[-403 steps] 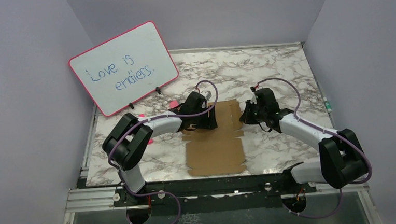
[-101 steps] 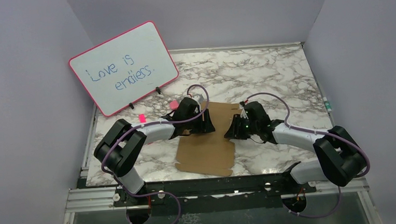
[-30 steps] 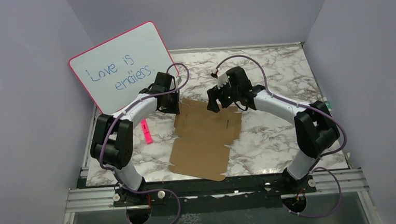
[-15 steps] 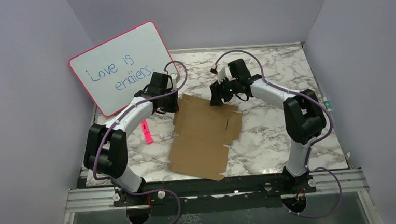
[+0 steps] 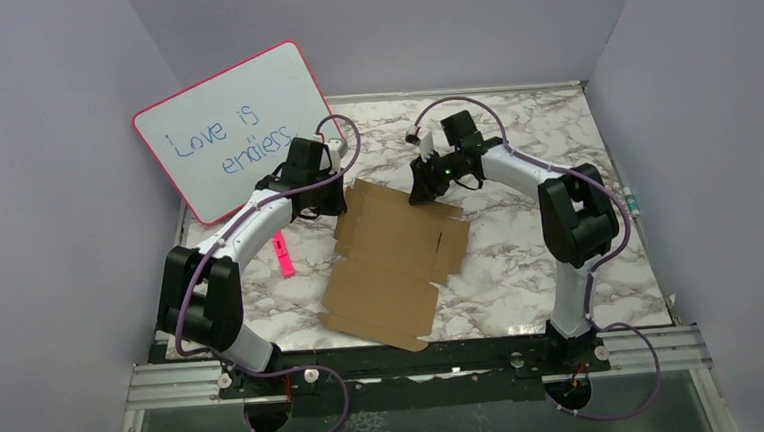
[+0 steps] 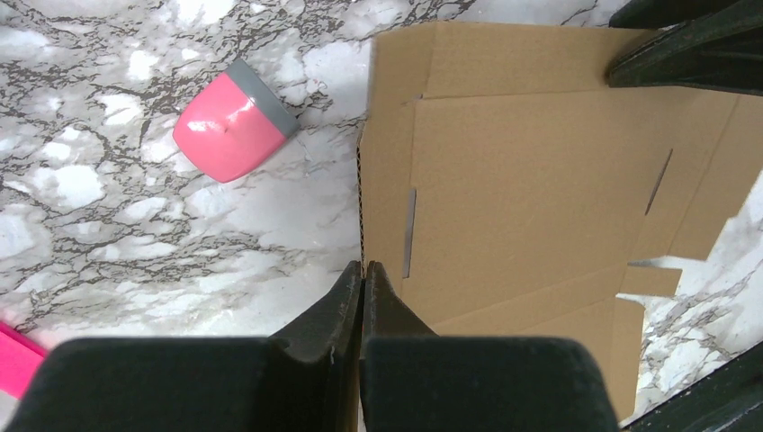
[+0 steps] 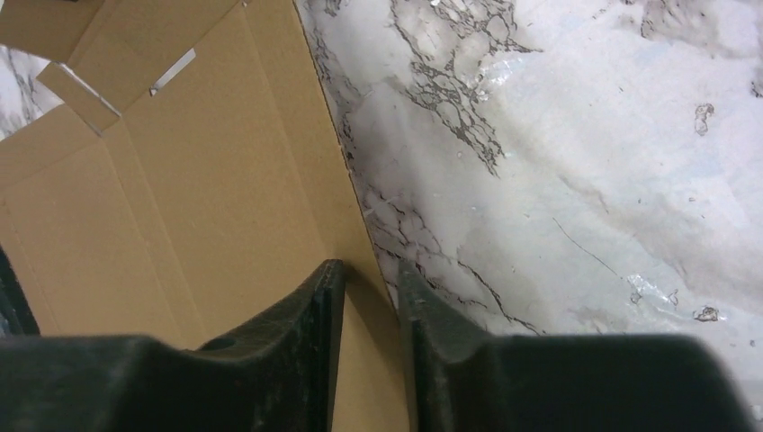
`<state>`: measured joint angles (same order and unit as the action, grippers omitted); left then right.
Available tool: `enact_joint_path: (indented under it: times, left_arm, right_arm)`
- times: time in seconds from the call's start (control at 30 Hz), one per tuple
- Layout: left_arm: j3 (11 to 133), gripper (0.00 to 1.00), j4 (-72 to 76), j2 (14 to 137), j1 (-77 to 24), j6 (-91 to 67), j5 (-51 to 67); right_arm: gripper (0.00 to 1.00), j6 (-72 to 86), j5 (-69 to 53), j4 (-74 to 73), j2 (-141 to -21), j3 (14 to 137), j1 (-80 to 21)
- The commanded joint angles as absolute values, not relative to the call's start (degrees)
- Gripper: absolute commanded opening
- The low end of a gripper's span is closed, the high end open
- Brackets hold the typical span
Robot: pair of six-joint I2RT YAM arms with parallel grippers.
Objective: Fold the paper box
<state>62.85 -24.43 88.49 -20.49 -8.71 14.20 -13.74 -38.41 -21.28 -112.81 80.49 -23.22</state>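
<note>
Both arms are working on the flat paper box [image 5: 393, 265]. The left gripper [image 6: 363, 274] is pinching its left edge; the right gripper [image 7: 369, 274], slightly parted, is straddling its far edge. Folding hasn't begun.

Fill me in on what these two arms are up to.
Both arms are working on a flat brown paper box lying unfolded on the marble table. The left tool is shut on the box's left edge near its far corner. The right tool straddles the far edge, its fingers slightly apart around the cardboard. No flap looks folded yet. A pink-framed whiteboard leans at far left, and a pink eraser sits nearby.
</note>
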Motion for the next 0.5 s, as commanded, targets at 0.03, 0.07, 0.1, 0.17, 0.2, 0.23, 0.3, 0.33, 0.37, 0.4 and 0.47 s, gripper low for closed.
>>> enact_joint_path:
  times: [0.03,0.07,0.1,0.17,0.2,0.23,0.3,0.33,0.37,0.4,0.47]
  left_arm:
    - [62.05,0.0,-22.61,86.51,-20.74,-8.62,16.0]
    - [62.05,0.0,-22.55,86.44,-20.74,-8.72,16.07]
    - [62.05,0.0,-22.46,86.41,-20.74,-8.85,16.15]
    - [62.05,0.03,-22.18,86.4,-20.74,-9.4,16.22]
    - [62.09,0.04,-22.11,86.4,-20.74,-9.67,16.44]
    - [62.28,0.06,-22.07,86.41,-20.7,-9.83,16.66]
    - [62.73,0.11,-22.06,86.35,-20.59,-10.21,16.73]
    - [62.8,0.13,-22.02,86.19,-20.45,-10.65,16.65]
    - [62.84,0.14,-22.01,85.95,-20.28,-11.13,16.53]
    - [62.74,0.16,-21.91,85.7,-20.0,-11.8,16.44]
    - [62.4,0.22,-21.76,84.8,-19.38,-13.12,15.91]
  right_arm:
    - [0.22,-16.31,-42.88,-25.56,-113.19,82.98,-22.93]
    - [0.15,-16.51,-42.82,-26.11,-112.97,83.16,-22.91]
    - [0.1,-16.6,-42.62,-26.62,-112.62,83.41,-22.87]
    - [0.05,-16.64,-41.22,-27.7,-111.65,84.05,-22.93]
    - [0.02,-16.57,-40.21,-28.36,-111.23,84.45,-22.94]
    - [0.01,-16.63,-39.3,-29.0,-110.62,84.81,-22.94]
    - [0.01,-17.1,-37.27,-29.83,-109.17,84.99,-23.06]
    - [0.01,-17.53,-36.2,-30.34,-108.28,85.07,-23.11]
    - [0.01,-17.91,-35.2,-30.73,-107.49,85.03,-23.27]
    - [0.01,-18.25,-34.0,-31.07,-106.51,84.93,-23.35]
    - [0.01,-19.19,-31.71,-31.52,-104.43,84.46,-23.85]
